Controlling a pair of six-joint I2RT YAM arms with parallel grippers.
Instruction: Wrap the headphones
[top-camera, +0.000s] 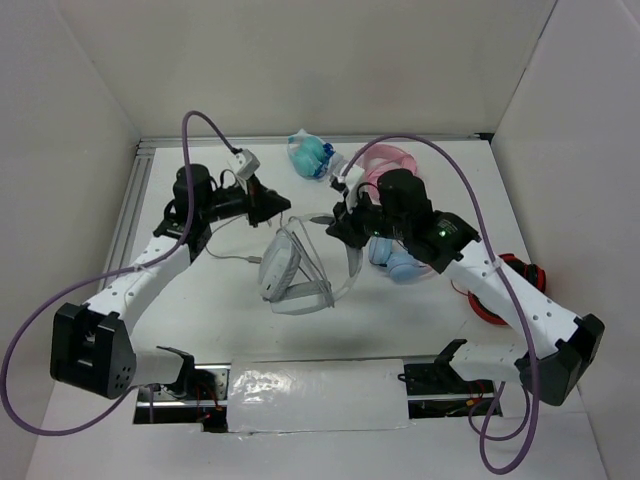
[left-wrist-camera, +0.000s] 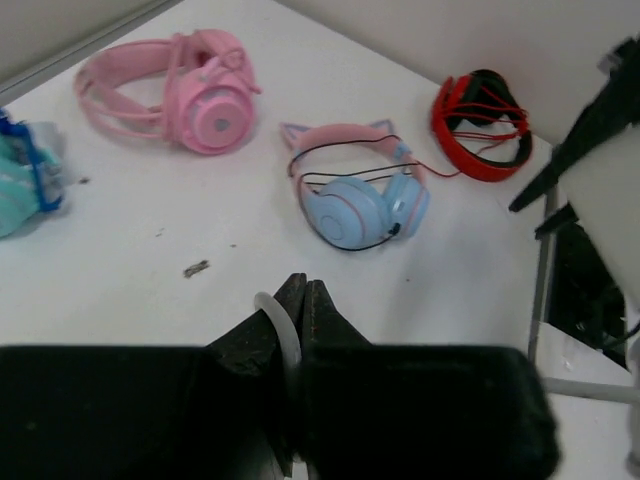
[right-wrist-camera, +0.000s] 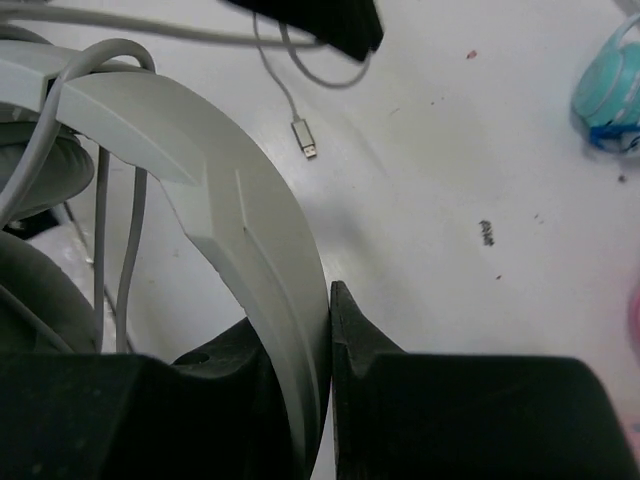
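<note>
Here, at the centre of the top view, the grey-and-white headphones sit between my two arms. My right gripper pinches their wide headband, low in its wrist view. My left gripper is pressed together on the thin grey cable. The cable's plug lies on the white table.

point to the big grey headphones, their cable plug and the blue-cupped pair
large light-grey over-ear headphones (right-wrist-camera: 250, 230): right wrist view, headband
small silver cable plug (right-wrist-camera: 308, 138): right wrist view, metal tip
blue-cupped pink-band headphones (left-wrist-camera: 345, 212): left wrist view, ear cup
</note>
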